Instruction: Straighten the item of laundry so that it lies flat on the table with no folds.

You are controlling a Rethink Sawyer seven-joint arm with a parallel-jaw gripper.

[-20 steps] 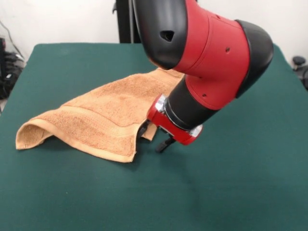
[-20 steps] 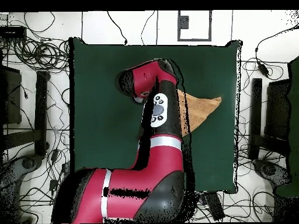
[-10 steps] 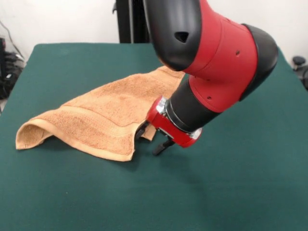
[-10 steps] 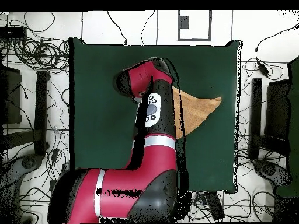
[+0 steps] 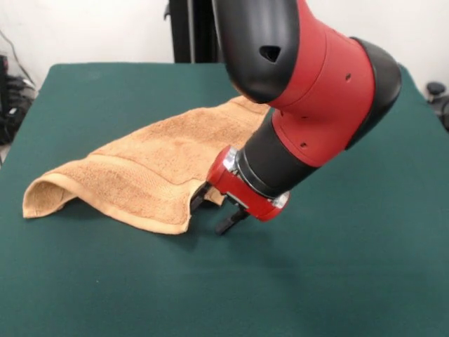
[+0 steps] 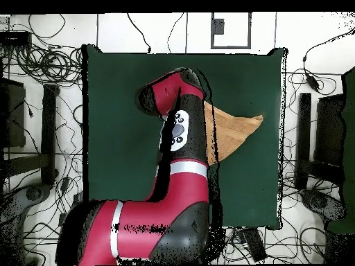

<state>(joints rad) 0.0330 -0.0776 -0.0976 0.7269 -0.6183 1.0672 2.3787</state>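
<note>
The item of laundry, a tan-orange terry towel, lies rumpled on the green table, left of centre in the front view. Its left end is curled up into a fold. My gripper is low over the table at the towel's near right corner. It is open: one finger is against the towel's edge, the other is on the bare side, and a bit of cloth shows between them. In the overhead view the towel pokes out from under the arm as a triangle, and the arm hides the gripper.
The red and black arm hangs over the towel's right part and hides it. In the overhead view, cables and stands ring the table on all sides.
The gripper has slid a little to the left in the front view, staying low. The towel's near corner has shifted slightly left with it.
</note>
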